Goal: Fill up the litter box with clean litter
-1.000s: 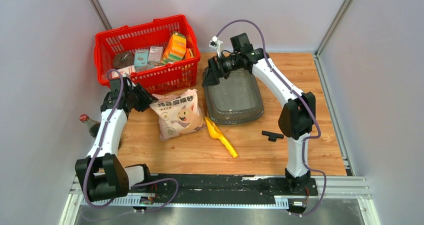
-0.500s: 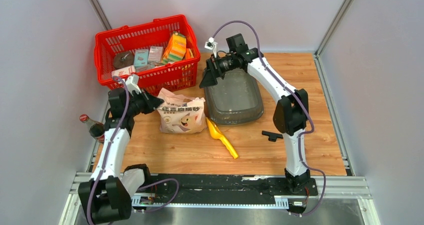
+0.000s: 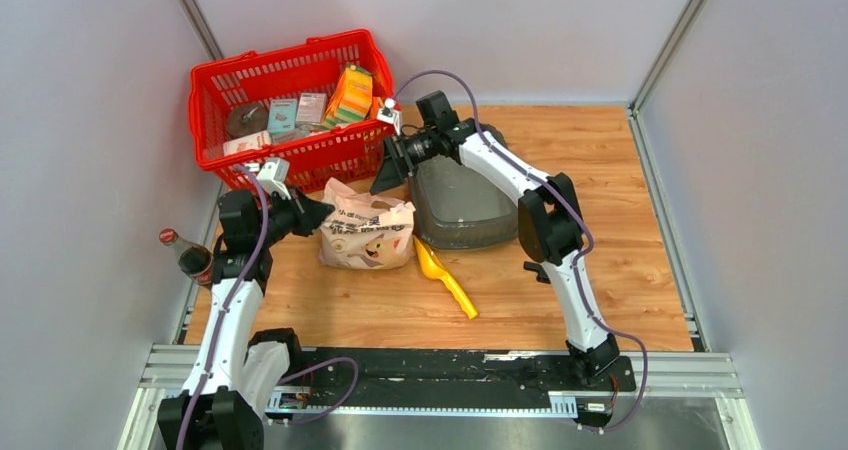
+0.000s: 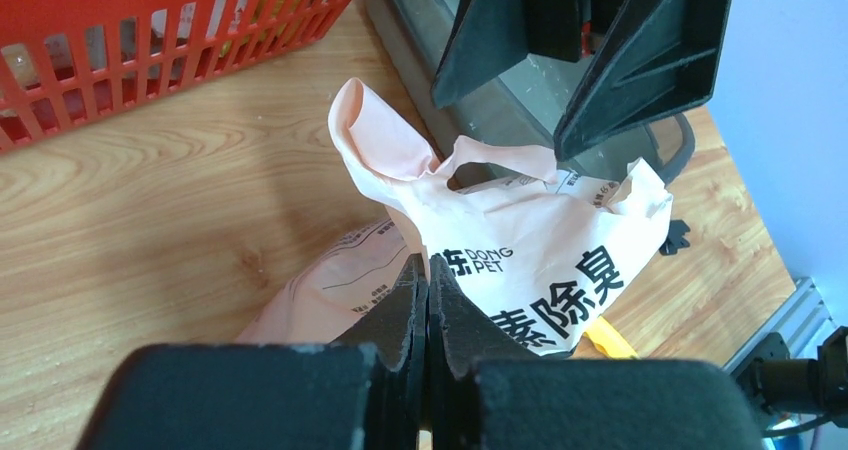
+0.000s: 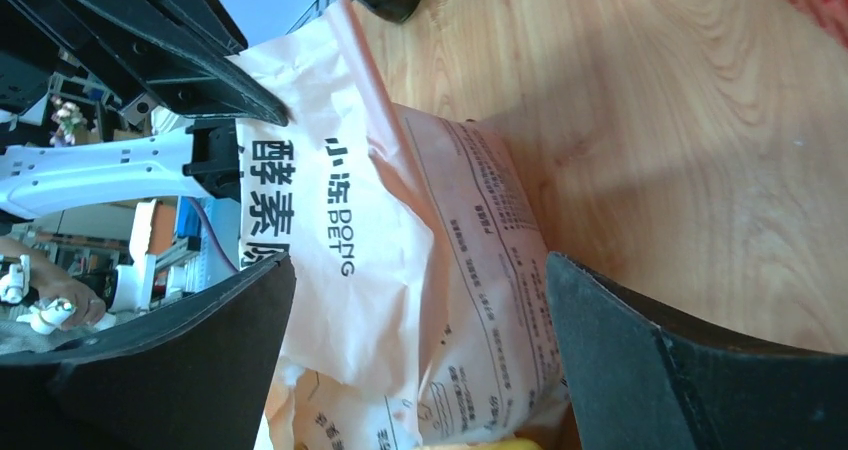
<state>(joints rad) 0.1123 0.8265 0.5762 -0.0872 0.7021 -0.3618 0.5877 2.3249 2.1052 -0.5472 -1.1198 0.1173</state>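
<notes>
Nearest, a metal rail point(image 3: 450, 380) carrying my two bases runs along the table's edge. Beyond it is the wood-grain tabletop point(image 3: 620, 170), pale brown and matte. A dark bottle with a red cap point(image 3: 190, 255) stands at its left margin, behind and outboard of my left gripper point(image 3: 320, 212). A yellow scoop point(image 3: 445, 278) lies flat on the wood, to the right of that gripper and nearer the rail. A small black T-shaped piece point(image 3: 540, 268) lies partly behind my right forearm.

My left gripper point(image 4: 428, 270) is pinched tight on the top edge of the cat-litter bag point(image 3: 368, 235). The bag's crumpled peach paper point(image 4: 540, 260) rises just ahead of the fingers, and its base rests on the table.

My right gripper point(image 3: 387, 173) hangs above the far side of the bag with its jaws spread wide. In the right wrist view the printed paper point(image 5: 400, 270) fills the gap between them point(image 5: 420, 265), and no contact can be made out.

The litter box point(image 3: 470, 205), a dark grey translucent tray, sits flat on the wood. It is just right of the bag, directly beneath my right forearm and to the right of that gripper.

Farther off, the red mesh basket point(image 3: 290, 155), which holds boxed goods, stands left of my right gripper and beyond my left.

Plain grey walls point(image 3: 560, 30) enclose the table on three sides.
</notes>
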